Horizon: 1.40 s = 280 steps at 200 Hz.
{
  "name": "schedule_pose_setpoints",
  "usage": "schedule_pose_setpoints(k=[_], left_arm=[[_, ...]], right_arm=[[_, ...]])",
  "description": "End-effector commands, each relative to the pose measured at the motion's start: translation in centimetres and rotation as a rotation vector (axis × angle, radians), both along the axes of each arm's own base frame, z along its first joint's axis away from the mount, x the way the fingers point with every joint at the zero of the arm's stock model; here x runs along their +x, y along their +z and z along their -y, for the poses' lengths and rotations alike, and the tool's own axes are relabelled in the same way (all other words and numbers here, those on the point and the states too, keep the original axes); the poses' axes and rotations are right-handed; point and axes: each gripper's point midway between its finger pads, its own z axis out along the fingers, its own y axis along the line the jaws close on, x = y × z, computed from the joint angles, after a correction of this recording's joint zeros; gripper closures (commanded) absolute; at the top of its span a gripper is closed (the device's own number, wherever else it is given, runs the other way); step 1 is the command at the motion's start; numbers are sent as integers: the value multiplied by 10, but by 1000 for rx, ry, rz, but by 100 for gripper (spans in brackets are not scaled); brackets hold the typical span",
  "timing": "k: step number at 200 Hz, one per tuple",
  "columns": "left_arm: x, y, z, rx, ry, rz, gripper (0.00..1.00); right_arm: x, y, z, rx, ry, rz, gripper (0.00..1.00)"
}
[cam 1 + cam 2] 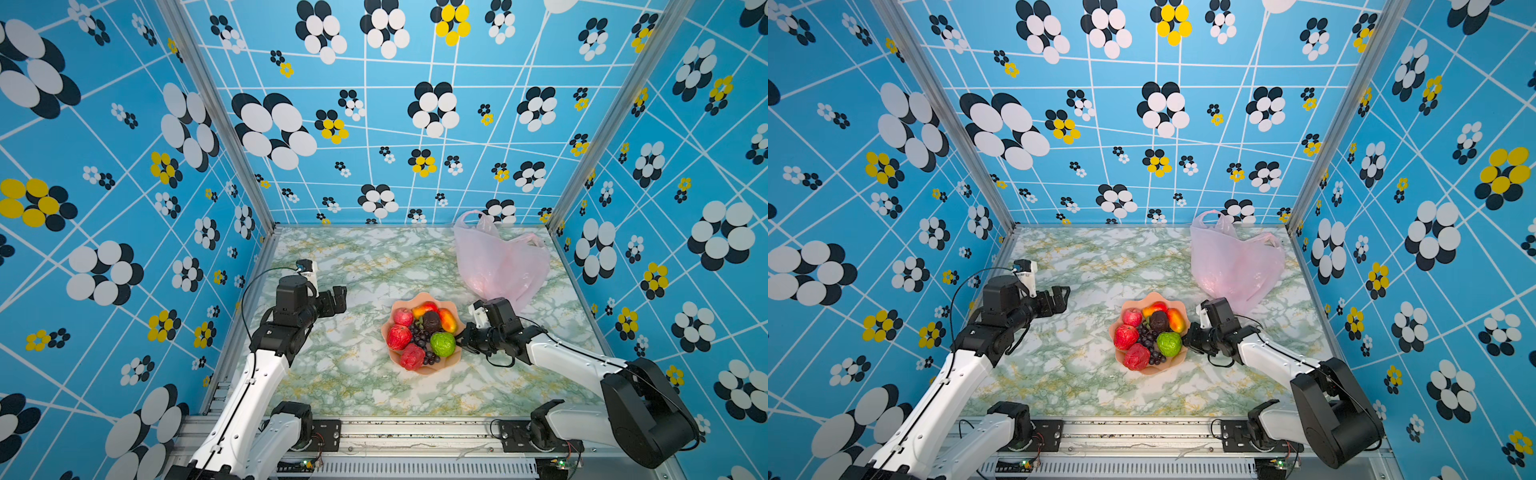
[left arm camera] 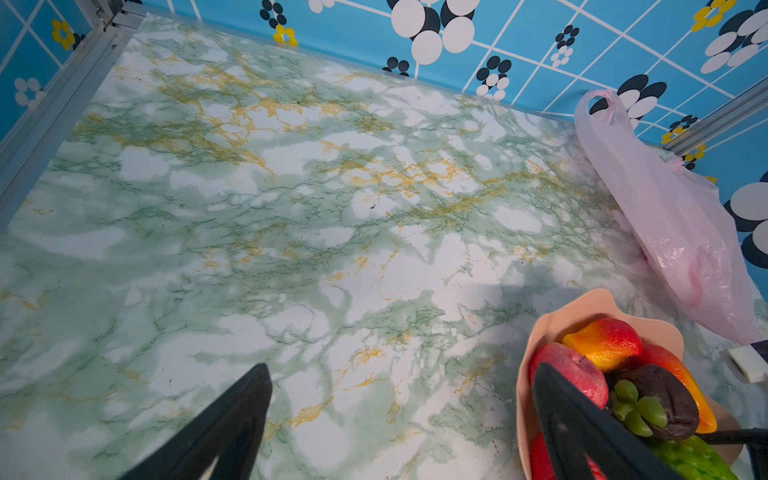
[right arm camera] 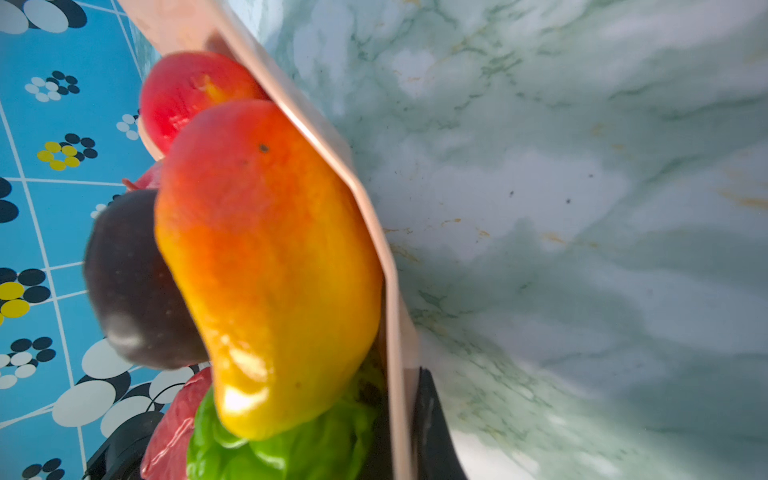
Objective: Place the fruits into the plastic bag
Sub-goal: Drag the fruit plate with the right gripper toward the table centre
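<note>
Marble-print bench point(image 1: 353, 365): your right fingers point(image 1: 465, 338) pinch the right rim of the bowl point(image 1: 424, 296), left fingers point(image 1: 340, 296) gape empty; the heaped toy fruits point(image 1: 420, 334), likely light and slick, want gripping across their middles; limp plastic bag point(image 1: 498, 266) lies far right.

No readable text, label or number anywhere.

A robot test booth: aluminium-framed flowered blue walls point(image 1: 374, 124) around a marble-print tabletop point(image 1: 353, 374).
</note>
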Motion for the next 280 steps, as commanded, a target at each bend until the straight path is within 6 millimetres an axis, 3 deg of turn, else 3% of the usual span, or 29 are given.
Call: schedule_pose_setpoints(k=[1, 111, 195, 241, 261, 280], left_arm=[[-2, -7, -1, 29, -3, -13, 1], [-1, -7, -1, 37, -4, -16, 1], [-1, -6, -1, 38, -6, -12, 1], [-2, -4, -1, 36, -6, -6, 1], [-2, -4, 0, 35, -8, -5, 1], [-1, -3, 0, 32, -9, -3, 1]], right_arm=[[-9, 5, -1, 4, 45, 16, 96], [-18, 22, 25, -141, 45, 44, 72], [-22, 36, 32, -170, 45, 64, 68], [-31, 60, 47, -219, 30, 102, 66], [-31, 78, 54, -233, 2, 148, 55], [-29, 97, 65, -266, -37, 176, 33]])
